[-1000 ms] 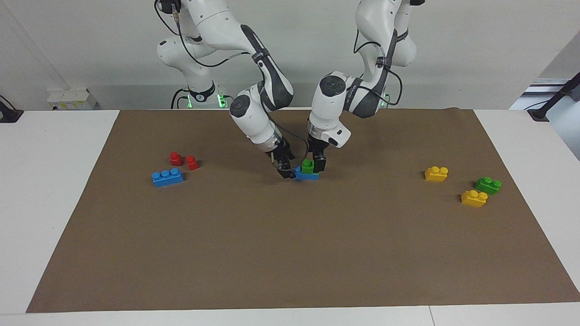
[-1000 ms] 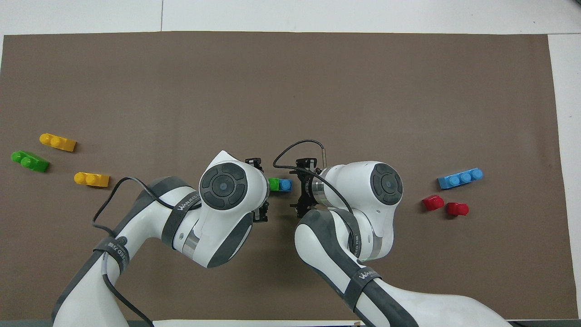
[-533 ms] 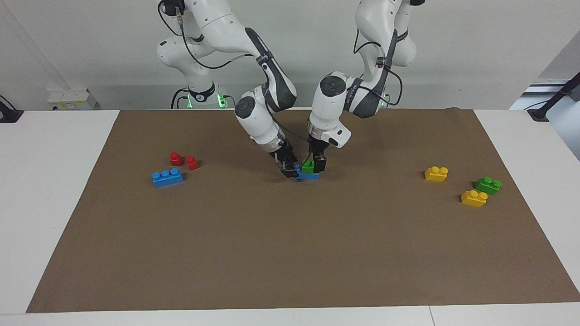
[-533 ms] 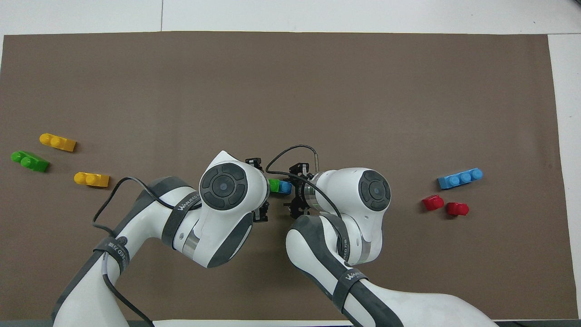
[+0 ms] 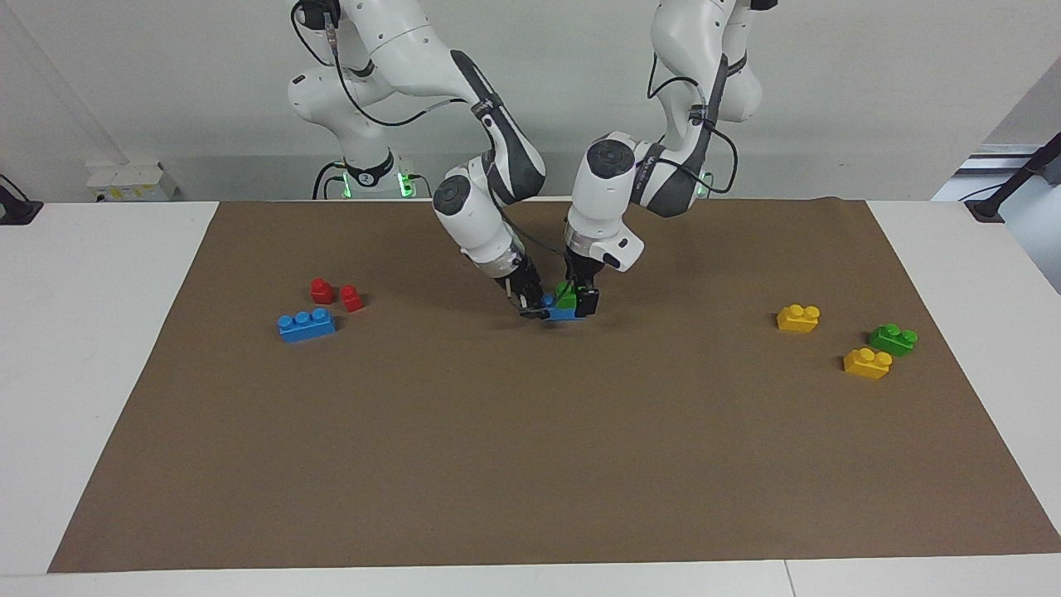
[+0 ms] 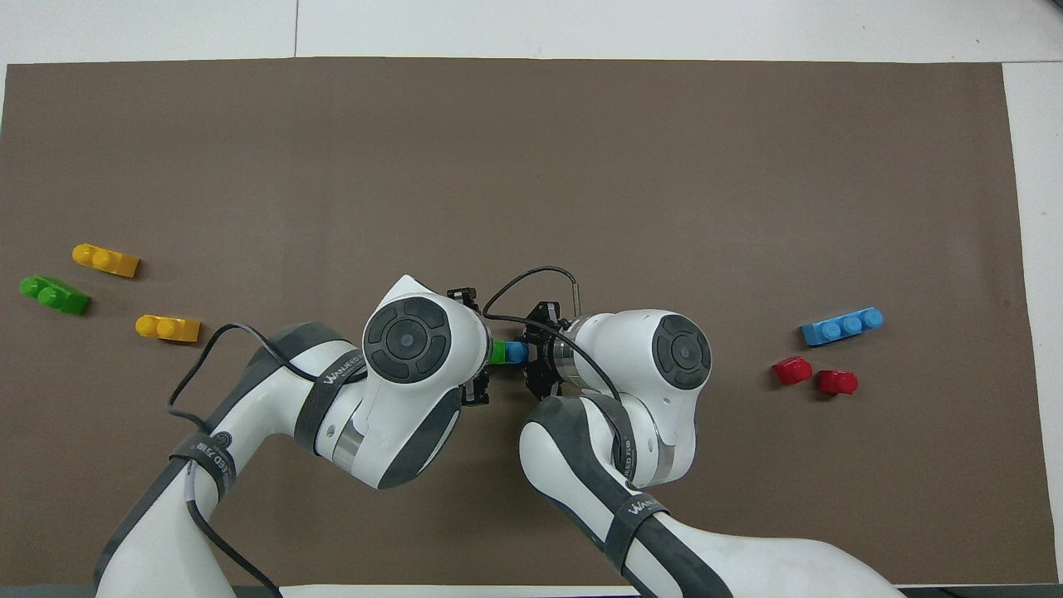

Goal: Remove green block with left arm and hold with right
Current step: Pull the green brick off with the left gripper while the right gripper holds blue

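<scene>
Spreads wide across the table as a brown mat, with loose bricks well apart at both ends: a spare blue brick and two red pieces toward the right arm's end, two yellow bricks and a second green one toward the left arm's end. Meets mid-mat as two arms bent low over one small stack. Clamps, as the right gripper, with fingertips together on the end of the blue base brick. Straddles, as the left gripper, the green block with jaws apart on either side, no firm pinch to be seen. Sits, as that green block, pressed onto the base brick's studs at the end toward the left arm, between the two grippers. Seems ready for the pull-apart, so risks gather here. Could drag the whole stack upward if the right gripper's hold on so short an end slips. Could tilt the base and jam the studs if the lift goes off straight. Could knock gripper against gripper, given how close the two stand. Could pop the green block free and send it skittering over the mat if the pinch lands only on a corner.
</scene>
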Motion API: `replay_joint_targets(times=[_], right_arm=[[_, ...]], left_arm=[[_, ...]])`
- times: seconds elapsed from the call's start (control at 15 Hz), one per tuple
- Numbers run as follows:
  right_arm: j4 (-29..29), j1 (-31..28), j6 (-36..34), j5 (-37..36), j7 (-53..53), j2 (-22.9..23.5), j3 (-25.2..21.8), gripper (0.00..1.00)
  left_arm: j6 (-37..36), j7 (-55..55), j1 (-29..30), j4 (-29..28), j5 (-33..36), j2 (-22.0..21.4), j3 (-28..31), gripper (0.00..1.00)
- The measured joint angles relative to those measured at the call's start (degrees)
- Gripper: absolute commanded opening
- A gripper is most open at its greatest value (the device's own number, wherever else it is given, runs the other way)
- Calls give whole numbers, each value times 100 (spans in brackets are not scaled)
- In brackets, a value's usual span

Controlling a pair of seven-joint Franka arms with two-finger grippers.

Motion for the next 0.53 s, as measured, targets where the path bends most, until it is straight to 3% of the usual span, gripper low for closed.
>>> replay_joint_targets(times=[0.13, 0.27, 0.33, 0.53], right_arm=[[0, 0, 0, 2, 0, 0, 0, 0], [0, 0, 0, 2, 0, 0, 0, 0], [0, 0, 0, 2, 0, 0, 0, 0], [2, -1, 55, 4, 0, 9, -12, 0]], left_arm=[[-5, 0, 0, -4, 16, 0, 0, 73], [-13, 14, -1, -13, 40, 0, -6, 16], [-14, 36, -2, -17, 43, 0, -8, 0], [-52, 138, -7, -20, 45, -5, -30, 0]])
